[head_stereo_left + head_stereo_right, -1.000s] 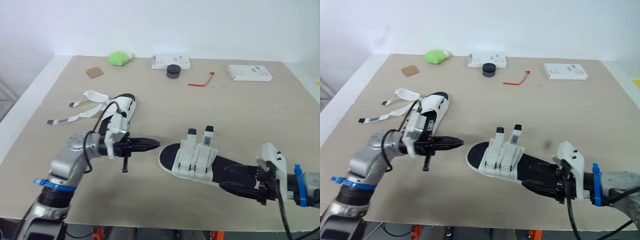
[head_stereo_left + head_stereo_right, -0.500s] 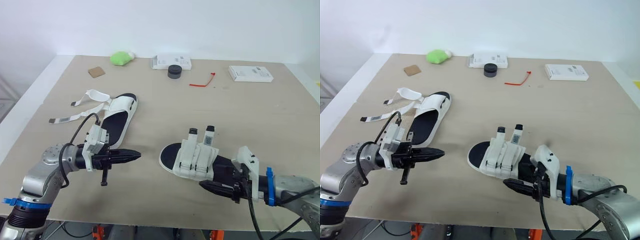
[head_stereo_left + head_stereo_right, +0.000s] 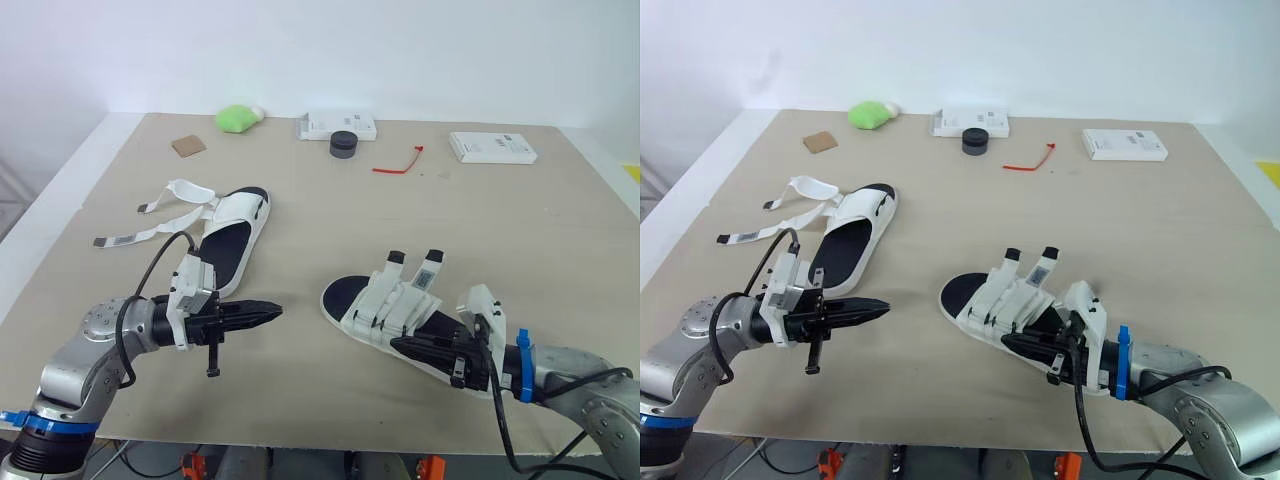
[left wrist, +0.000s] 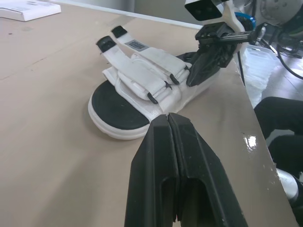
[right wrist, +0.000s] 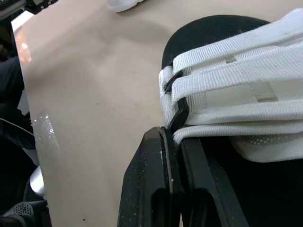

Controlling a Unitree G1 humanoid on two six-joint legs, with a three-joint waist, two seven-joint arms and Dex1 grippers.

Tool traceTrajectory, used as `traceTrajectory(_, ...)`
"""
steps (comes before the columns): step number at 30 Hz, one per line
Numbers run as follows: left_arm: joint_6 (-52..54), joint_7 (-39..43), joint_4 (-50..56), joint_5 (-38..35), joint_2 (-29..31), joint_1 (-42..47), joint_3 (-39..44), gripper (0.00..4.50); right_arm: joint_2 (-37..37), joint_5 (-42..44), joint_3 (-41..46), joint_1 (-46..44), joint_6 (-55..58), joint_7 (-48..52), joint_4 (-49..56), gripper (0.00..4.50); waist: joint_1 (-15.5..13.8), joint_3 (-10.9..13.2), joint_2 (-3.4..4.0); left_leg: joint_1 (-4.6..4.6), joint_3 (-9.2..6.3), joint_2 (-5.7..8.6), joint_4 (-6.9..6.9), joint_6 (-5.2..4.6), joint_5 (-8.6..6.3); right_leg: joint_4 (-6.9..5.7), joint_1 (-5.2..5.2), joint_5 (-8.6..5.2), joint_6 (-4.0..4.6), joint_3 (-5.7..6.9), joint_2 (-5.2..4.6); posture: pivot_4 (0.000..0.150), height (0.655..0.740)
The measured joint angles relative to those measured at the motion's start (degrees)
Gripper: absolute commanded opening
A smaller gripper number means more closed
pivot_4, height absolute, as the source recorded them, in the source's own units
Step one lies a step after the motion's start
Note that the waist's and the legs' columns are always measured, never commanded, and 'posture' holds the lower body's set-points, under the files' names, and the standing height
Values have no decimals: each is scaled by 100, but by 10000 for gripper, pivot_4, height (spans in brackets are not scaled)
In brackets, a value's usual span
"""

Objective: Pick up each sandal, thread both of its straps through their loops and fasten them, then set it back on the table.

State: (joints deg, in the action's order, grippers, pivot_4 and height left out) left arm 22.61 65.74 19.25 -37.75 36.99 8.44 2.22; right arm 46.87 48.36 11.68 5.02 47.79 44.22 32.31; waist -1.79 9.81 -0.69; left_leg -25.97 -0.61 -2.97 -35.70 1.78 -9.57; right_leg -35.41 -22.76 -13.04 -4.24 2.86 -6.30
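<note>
Nearest edge: left hand (image 3: 272,312) hovers low over the table (image 3: 520,230), fingers pressed together, holding nothing, pointing toward the near sandal (image 3: 392,298). It sits lower and nearer the front edge than a second ago. The right hand (image 3: 396,344) has moved in along the heel side; its fingers are closed on the sandal, tips touching the black loops (image 5: 176,100). Since half a second ago this sandal has swung a little on the table, its strap ends (image 3: 434,262) now leaning to the right, which looks like a nudge from the right hand. Both straps lie through their loops and folded flat, so I judge this sandal finished and set down. Further back, the second sandal (image 3: 232,238) lies flat with loose straps (image 3: 150,228) trailing left: still to do. Far edge: green lump (image 3: 238,118), black puck (image 3: 343,144), red tie (image 3: 398,163).
</note>
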Motion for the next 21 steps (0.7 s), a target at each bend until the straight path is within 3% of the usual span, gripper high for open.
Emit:
traceTrajectory(6, 103, -645, 113, 11, -89, -42, 75, 0, -323, -505, 816, -2140, 66, -1727, -1956, 386, 35, 12, 11, -8, 38, 8, -13, -5, 37, -17, -40, 51, -7, -63, 4, 1500, 7400)
traceTrajectory(12, 160, -1449, 157, 16, -693, 23, 60, 0, -876, -1335, 523, -2824, -147, -2369, -3157, 386, 49, 7, 5, -5, 38, -4, -8, -5, 37, -43, -48, 66, 6, -86, 31, 1500, 7400)
traceTrajectory(21, 257, -1826, 209, 73, -856, 72, -43, 0, -1359, -1715, 527, -3471, -558, -2599, -4371, 386, 134, 6, 9, 25, 37, -7, -10, -34, 55, -71, -43, 57, 20, -99, 43, 1500, 7400)
